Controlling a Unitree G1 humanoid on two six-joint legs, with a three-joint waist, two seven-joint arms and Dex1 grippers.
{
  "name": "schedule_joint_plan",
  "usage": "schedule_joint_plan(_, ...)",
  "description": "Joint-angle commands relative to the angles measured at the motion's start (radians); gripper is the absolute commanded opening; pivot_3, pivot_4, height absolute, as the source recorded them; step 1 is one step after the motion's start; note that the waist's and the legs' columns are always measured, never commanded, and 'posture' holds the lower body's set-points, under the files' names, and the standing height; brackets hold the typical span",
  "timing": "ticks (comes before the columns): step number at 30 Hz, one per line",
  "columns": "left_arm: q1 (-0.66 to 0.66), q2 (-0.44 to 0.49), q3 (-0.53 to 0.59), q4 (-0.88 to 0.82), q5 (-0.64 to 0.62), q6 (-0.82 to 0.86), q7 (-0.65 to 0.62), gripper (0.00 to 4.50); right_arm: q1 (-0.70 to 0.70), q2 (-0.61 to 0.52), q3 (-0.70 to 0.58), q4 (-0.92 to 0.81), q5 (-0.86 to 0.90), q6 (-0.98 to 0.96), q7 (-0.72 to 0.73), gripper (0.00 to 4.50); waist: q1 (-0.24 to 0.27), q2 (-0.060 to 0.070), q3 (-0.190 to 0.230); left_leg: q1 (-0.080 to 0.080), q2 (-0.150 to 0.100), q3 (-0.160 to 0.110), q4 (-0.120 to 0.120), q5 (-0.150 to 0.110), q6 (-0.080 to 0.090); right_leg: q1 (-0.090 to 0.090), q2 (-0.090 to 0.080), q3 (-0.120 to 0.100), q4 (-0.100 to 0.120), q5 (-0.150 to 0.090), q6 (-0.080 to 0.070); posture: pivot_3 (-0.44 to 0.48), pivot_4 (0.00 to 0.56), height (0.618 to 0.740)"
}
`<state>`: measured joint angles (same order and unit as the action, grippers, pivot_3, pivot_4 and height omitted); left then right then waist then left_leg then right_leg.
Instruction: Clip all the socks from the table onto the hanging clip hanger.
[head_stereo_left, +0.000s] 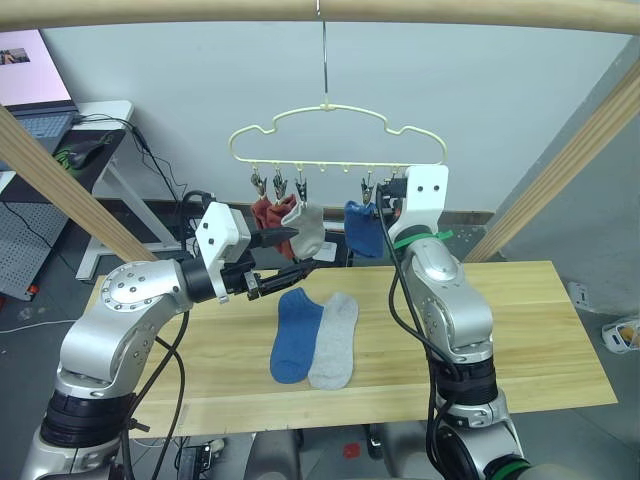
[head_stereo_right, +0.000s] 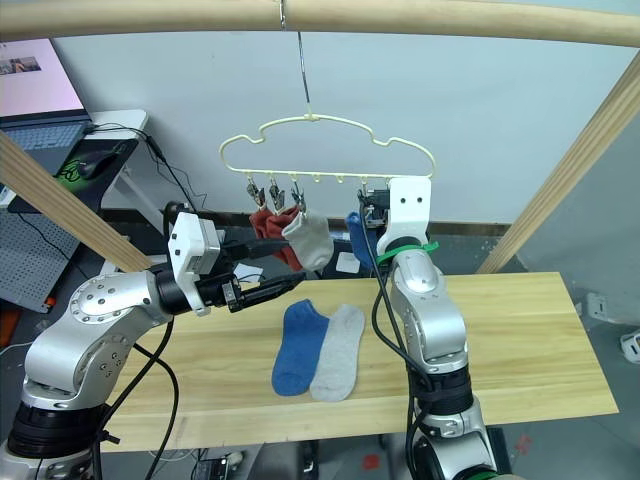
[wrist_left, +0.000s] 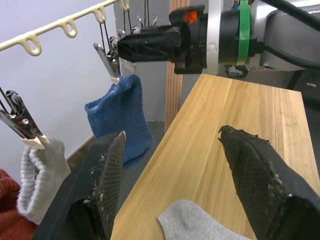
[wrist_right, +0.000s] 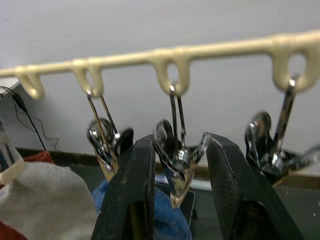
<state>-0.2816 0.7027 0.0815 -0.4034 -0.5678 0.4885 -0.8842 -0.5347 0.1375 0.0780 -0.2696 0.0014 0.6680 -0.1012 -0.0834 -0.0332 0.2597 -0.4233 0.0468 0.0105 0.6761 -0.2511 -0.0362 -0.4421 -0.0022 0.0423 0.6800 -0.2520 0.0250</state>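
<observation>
Hanging from the pale yellow clip hanger (head_stereo_left: 337, 133): two rust red socks (head_stereo_left: 267, 213), a light grey sock (head_stereo_left: 307, 229) and a blue sock (head_stereo_left: 362, 229). Right tool (wrist_right: 176, 165) raised at the hanger's bottom bar, black fingers (wrist_right: 131, 190) straddling a metal clip (wrist_right: 175, 165), beside the hung blue sock. Left tool (wrist_left: 175, 170) spread wide, empty, just below the hung grey sock. Flat on the counter (head_stereo_left: 540, 340) below both tools: a second blue sock (head_stereo_left: 296, 335) and second grey sock (head_stereo_left: 335, 341), touching. No legible writing.

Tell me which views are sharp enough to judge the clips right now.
Right wrist view: clip between the right gripper fingers is close and soft, with glare on the metal. Left wrist view: blue sock and its clip are crisp. Head views: hanger sharp, evenly lit, clips tiny.
</observation>
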Motion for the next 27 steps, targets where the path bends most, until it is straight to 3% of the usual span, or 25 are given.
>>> schedule_joint_plan(1,0.001,-0.003,0.004,-0.032,-0.001,-0.017,0.000,3.25,-0.014,0.012,0.008,-0.049,0.010,-0.018,0.007,1.53,0.000,0.000,0.000,0.000,0.000,0.000,0.000,0.000,0.000,0.000,0.000,0.000,0.000,0.000,0.000,-0.088,0.233,0.738)
schedule_joint_plan(27,0.042,0.016,0.033,-0.057,-0.007,-0.009,0.005,3.25,-0.086,0.018,0.008,0.051,0.052,-0.081,0.065,1.53,0.001,0.000,0.000,0.000,0.000,0.000,0.000,0.000,0.000,0.000,0.000,0.000,0.000,0.000,0.000,-0.062,0.230,0.738)
